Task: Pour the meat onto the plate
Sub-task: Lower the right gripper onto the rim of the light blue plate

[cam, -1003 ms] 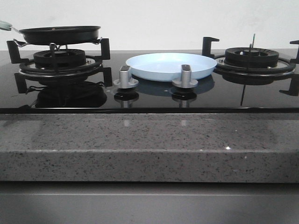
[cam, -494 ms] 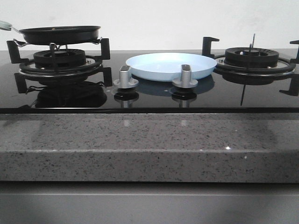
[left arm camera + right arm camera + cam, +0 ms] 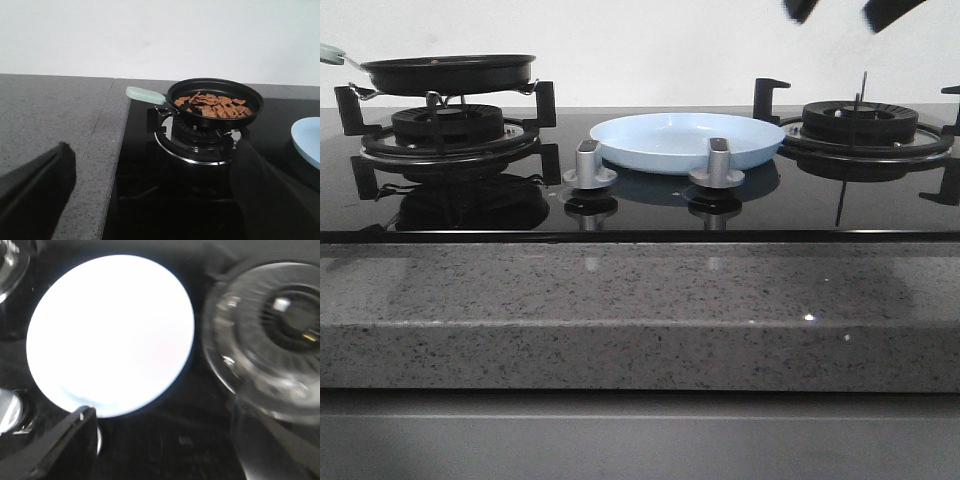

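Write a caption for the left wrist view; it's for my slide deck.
Open left gripper faces a black frying pan of meat on the burner, plate alongside.

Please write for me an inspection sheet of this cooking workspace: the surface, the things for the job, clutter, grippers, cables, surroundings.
Surface: glossy black glass hob set in a speckled grey stone counter.
Job's things: meat heaped in the black frying pan, on the left burner; pale-blue plate empty, between the burners, behind two silver knobs.
Clutter: nothing seen.
Grippers: left gripper open, holding nothing, facing the pan; right gripper open, high above the right burner, looking down at the plate.
Cables: nothing seen.
Surroundings: plain white wall.
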Controlling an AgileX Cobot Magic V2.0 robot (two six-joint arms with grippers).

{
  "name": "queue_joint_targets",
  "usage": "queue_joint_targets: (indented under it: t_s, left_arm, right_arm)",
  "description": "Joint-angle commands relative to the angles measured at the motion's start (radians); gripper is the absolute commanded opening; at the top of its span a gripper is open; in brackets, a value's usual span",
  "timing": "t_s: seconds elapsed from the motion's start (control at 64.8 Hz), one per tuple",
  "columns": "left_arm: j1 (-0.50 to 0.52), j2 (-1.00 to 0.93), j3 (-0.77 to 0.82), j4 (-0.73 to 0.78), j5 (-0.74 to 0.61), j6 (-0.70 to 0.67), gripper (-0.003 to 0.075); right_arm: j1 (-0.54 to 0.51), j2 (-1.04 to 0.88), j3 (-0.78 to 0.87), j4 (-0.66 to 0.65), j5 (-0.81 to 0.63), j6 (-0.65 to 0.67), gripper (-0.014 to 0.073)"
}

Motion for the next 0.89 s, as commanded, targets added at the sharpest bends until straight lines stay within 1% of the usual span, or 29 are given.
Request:
queue_joint_targets:
  t_s: [0.0, 0.062, 0.216, 0.293, 0.54, 0.664, 0.88]
  left_arm:
    - [-0.004, 0.009, -0.036, -0.004, -0.082, -0.002, 0.0619]
    - [-0.004, 0.009, -0.036, -0.004, -0.082, -0.002, 0.0619]
    - [-0.004, 0.009, -0.036, -0.004, -0.082, -0.002, 0.0619]
    - [-0.004, 0.009, -0.036, -0.004, -0.082, -0.002, 0.0619]
    - [-0.004, 0.009, -0.036, -0.004, -0.082, -0.002, 0.0619]
    - [-0.004, 0.009, -0.036, -0.004, -0.082, -0.002, 0.0619]
    - [-0.004, 0.009, -0.036, -0.004, -0.082, -0.002, 0.0619]
  right_arm:
    - [0.002, 0.053, -0.135, 0.016, 0.031, -0.016, 0.0567]
    - [0.002, 0.112, -0.203, 0.016, 0.069, -0.017, 0.0554]
    - [0.003, 0.257, -0.375, 0.016, 0.158, -0.020, 0.0412]
    - [0.003, 0.316, -0.444, 0.015, 0.188, -0.020, 0.0377]
    - [0.003, 0.442, -0.569, -0.014, 0.258, -0.020, 0.0377]
    - [0.003, 0.472, -0.583, -0.044, 0.256, -0.020, 0.0377]
    - [0.003, 0.496, -0.584, -0.048, 0.251, -0.020, 0.0377]
